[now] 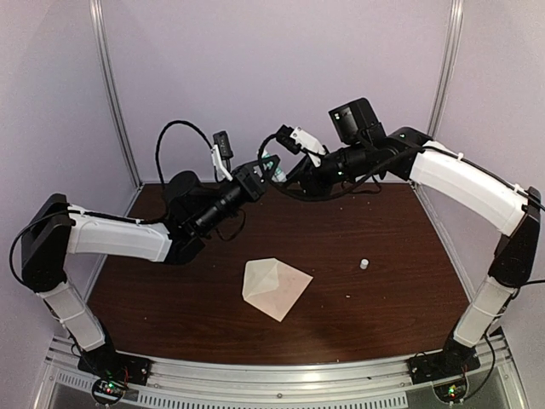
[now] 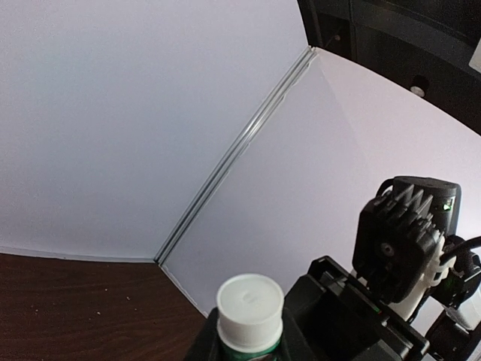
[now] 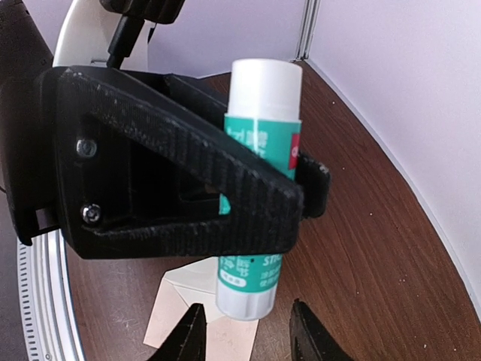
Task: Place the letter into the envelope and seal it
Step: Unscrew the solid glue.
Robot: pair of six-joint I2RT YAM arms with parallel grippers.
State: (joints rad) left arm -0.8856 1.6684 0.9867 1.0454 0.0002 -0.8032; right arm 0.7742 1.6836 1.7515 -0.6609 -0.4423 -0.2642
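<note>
Holding glue stick (image 3: 259, 143) clamped in left jaws, its end just ahead of right jaws, which stand apart, probably to twist its base | envelope (image 1: 274, 287) flat on tabletop (image 1: 392, 315) below both jaws, seemingly unsealed | letter not visible

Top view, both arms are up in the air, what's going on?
The left gripper is clamped on a green-and-white glue stick, held in the air above the table. The right gripper faces it with jaws open, fingers flanking the stick's end without closing on it. The envelope lies untouched on the table; a small white piece sits apart from it, toward the right arm.
</note>
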